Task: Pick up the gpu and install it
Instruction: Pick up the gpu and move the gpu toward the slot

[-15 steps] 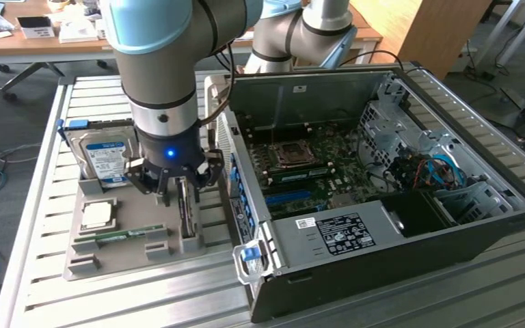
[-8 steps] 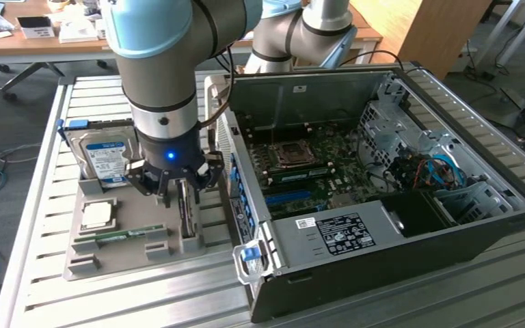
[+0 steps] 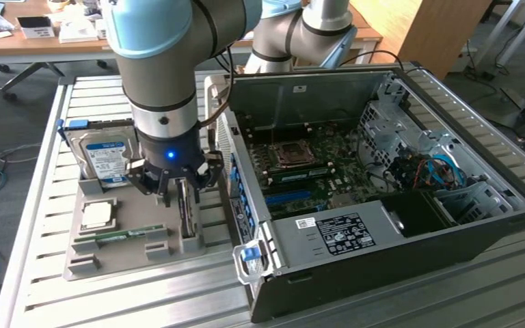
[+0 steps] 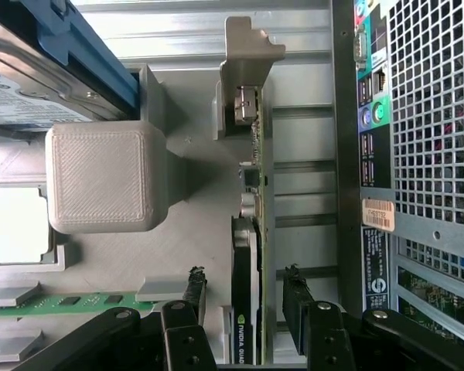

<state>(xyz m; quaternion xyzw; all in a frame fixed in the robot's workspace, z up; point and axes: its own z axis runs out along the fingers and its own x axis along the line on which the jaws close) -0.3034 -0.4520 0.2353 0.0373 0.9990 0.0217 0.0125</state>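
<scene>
Gpu, one, upright between two parted jaws; one hard drive nearby

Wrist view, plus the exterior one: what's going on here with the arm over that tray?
The arm's gripper is down over the grey parts tray, open, with one finger on each side of the gpu, which stands on edge in its slot. Gaps show on both sides, so the card is not gripped or lifted yet. The open computer case sits beside the tray, on the exterior view's right.
</scene>
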